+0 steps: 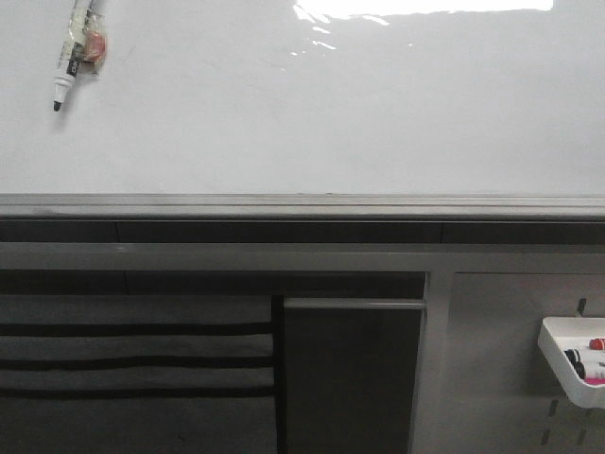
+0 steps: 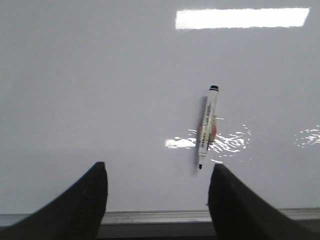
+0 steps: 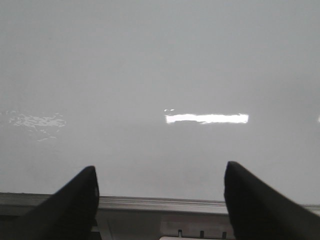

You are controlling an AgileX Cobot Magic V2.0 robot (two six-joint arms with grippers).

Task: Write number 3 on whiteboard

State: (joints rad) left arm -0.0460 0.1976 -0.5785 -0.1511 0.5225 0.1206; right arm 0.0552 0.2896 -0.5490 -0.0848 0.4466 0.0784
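The whiteboard (image 1: 312, 104) fills the upper front view, glossy white with glare and a grey rail along its lower edge; it also shows in the left wrist view (image 2: 100, 75) and the right wrist view (image 3: 150, 65). No number 3 shows on it. A white marker (image 1: 76, 49) with a black tip pointing down hangs on the board at the upper left, held by a reddish clip; it also shows in the left wrist view (image 2: 207, 126). My left gripper (image 2: 157, 172) is open and empty, short of the marker. My right gripper (image 3: 160, 175) is open and empty, facing bare board.
A grey rail (image 1: 302, 206) runs under the board. Below it are dark panels (image 1: 350, 374) and a grey perforated panel (image 1: 510, 359). A white tray (image 1: 574, 359) with spare markers hangs at the lower right.
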